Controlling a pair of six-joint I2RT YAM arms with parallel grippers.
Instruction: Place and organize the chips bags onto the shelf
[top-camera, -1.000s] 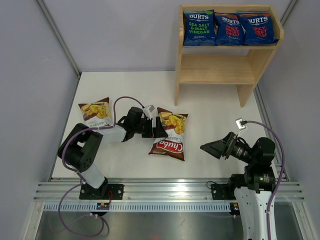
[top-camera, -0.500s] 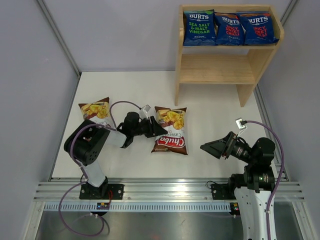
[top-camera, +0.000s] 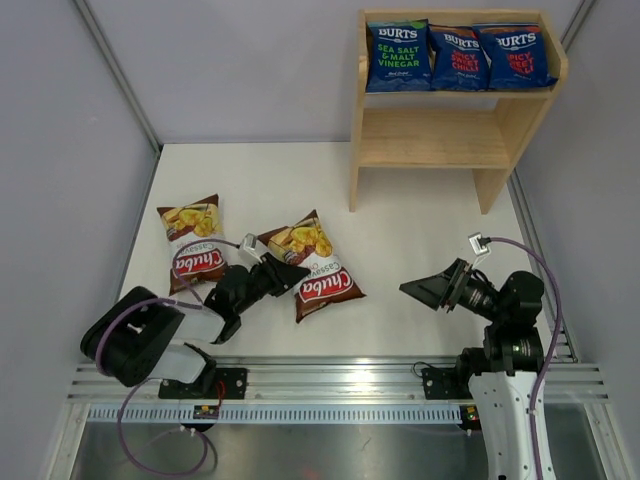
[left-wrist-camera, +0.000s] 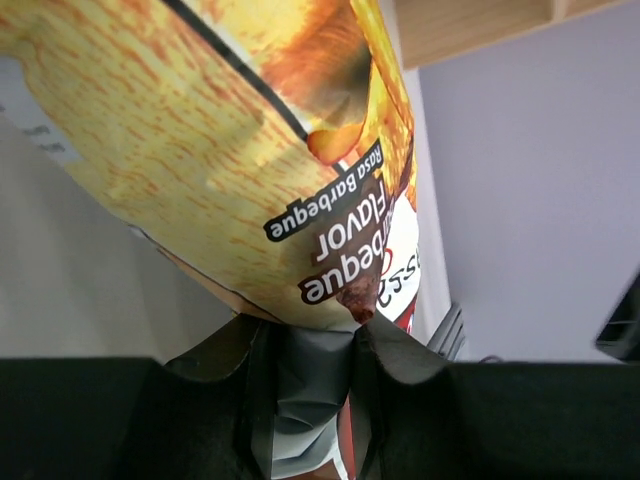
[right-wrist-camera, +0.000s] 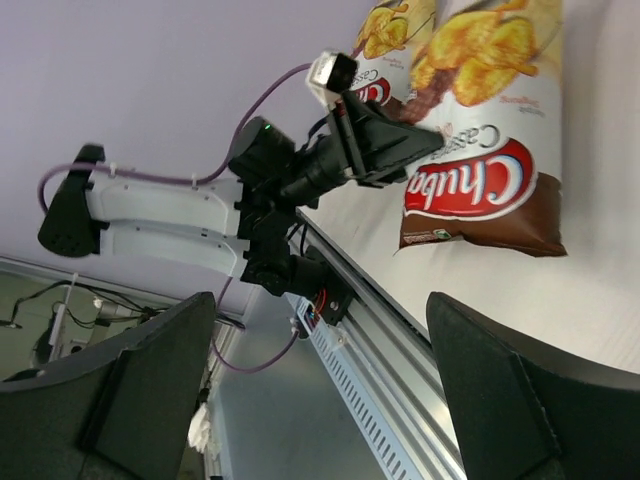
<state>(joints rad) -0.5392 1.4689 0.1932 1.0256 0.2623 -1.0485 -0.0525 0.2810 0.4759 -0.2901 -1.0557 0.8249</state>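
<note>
Three dark blue BURTS chips bags (top-camera: 459, 58) stand side by side on the top tier of the light wooden shelf (top-camera: 500, 120); its lower tier is bare. A brown-white Chuba bag (top-camera: 310, 265) lies tilted on the white table, and my left gripper (top-camera: 283, 272) is shut on its left edge. In the left wrist view the bag (left-wrist-camera: 230, 150) fills the upper left and middle of the frame, its seam pinched between the jaws (left-wrist-camera: 310, 340). A second Chuba bag (top-camera: 195, 255) lies flat further left. My right gripper (top-camera: 420, 290) hovers open to the right of the bags, holding nothing.
Grey walls close the table in on the left, back and right. An aluminium rail (top-camera: 330, 385) runs along the near edge. The shelf stands in the back right corner. The right wrist view shows the left arm (right-wrist-camera: 330, 160) and both Chuba bags (right-wrist-camera: 480, 150).
My left gripper closed on the Chuba bag's edge and moved up and a little to the left, dragging and turning the bag with it. The right gripper barely moved.
</note>
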